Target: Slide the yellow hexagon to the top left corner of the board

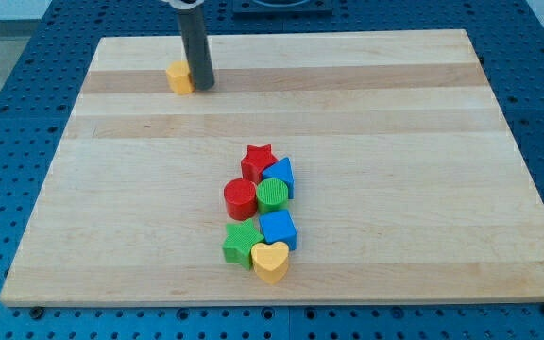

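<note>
The yellow hexagon [178, 78] sits near the board's top left, a little in from the corner. My tip [201, 86] touches the board just right of the hexagon, against or almost against its right side. The dark rod rises from there out of the view's top.
A cluster of blocks lies below the board's middle: a red star [258, 160], a blue block [280, 176], a red cylinder [240, 199], a green cylinder [272, 195], a blue cube [279, 229], a green block [242, 245] and a yellow heart [271, 262]. The wooden board [111, 217] rests on a blue perforated table.
</note>
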Robot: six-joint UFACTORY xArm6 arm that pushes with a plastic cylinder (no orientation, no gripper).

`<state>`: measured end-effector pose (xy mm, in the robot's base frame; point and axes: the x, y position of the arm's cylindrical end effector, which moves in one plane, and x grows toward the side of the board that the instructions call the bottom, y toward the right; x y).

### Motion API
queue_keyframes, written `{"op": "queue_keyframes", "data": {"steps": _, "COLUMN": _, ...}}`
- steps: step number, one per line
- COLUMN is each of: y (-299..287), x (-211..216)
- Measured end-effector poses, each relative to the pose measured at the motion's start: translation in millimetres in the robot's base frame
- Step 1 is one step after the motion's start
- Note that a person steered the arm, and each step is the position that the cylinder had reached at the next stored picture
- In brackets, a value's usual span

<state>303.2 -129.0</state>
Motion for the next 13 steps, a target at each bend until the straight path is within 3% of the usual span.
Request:
{"op": "queue_keyframes", "data": {"steps": 3, "y": -56, "x": -4}}
{"op": "queue_keyframes", "data": {"steps": 5, "y": -22, "x": 36}}
{"op": "queue_keyframes", "data": {"steps": 13, "y": -80, "x": -33}}
